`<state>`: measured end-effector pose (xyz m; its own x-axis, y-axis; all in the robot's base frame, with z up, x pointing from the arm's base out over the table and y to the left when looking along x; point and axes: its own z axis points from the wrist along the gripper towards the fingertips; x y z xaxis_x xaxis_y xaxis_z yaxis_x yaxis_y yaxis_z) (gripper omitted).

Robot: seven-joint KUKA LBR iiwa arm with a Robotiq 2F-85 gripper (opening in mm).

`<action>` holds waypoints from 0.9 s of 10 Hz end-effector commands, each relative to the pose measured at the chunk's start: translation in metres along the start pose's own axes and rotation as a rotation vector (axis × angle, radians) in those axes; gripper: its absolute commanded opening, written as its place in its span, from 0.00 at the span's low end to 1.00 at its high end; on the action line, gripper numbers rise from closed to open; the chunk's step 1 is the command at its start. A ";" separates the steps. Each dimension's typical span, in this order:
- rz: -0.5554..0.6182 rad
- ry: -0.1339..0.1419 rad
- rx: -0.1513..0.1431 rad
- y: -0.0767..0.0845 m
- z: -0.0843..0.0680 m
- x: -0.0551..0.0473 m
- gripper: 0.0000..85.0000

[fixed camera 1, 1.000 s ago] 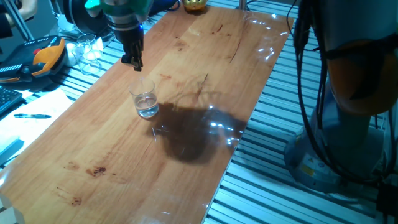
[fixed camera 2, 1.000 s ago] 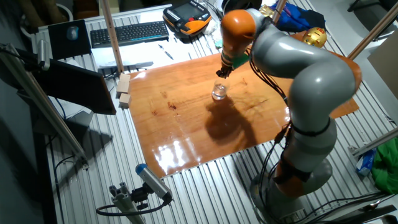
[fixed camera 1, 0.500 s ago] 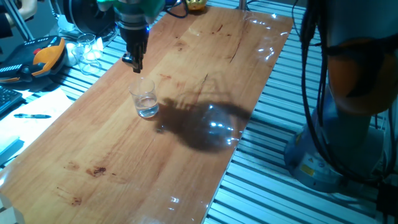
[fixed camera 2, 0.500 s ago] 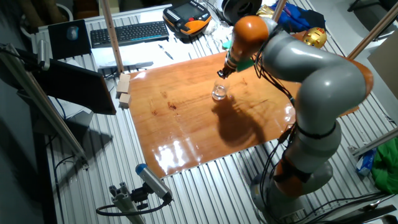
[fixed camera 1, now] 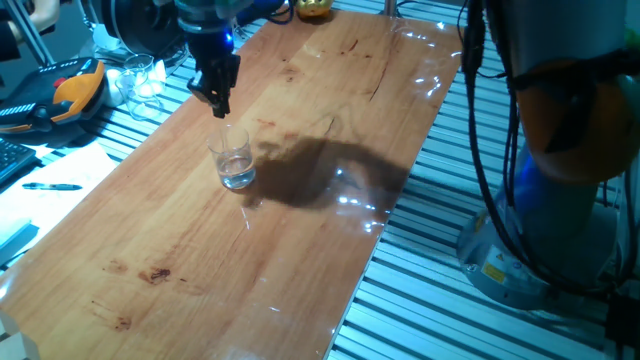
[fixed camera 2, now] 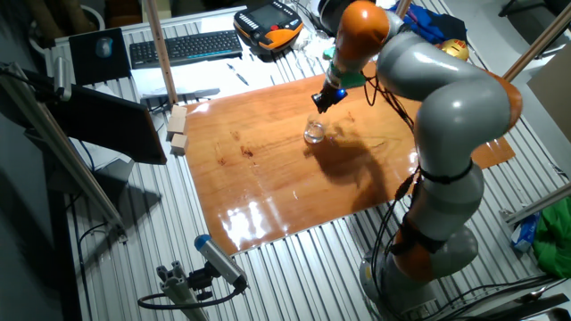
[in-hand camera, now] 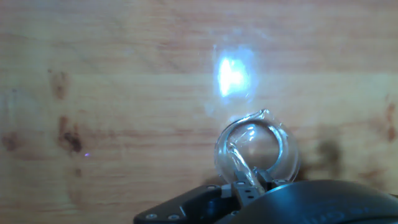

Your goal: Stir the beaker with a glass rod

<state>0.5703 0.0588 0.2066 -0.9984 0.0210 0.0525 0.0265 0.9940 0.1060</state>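
A glossy wooden desk (fixed camera 1: 320,130) is filling the scene, with cluttered metal benches lying beyond its far left edge. The beaker (fixed camera 1: 232,158) is standing upright toward the desk's left side, holding a little clear liquid at the bottom. The glass rod (in-hand camera: 239,163) is reaching down into it, and the fingers (fixed camera 1: 217,101), closed tight on the rod's top, are hanging just above the rim. The rod looks to be leaning against the wall, so a wide or hasty stir is risking tipping the light beaker, spilling liquid, or snapping the rod
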 end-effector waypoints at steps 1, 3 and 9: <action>-0.014 0.087 0.043 -0.001 -0.001 0.000 0.00; -0.076 0.068 0.114 0.000 -0.004 -0.001 0.00; -0.258 -0.164 0.213 0.004 -0.011 0.000 0.00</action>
<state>0.5708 0.0611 0.2180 -0.9698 -0.2246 -0.0951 -0.2142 0.9707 -0.1086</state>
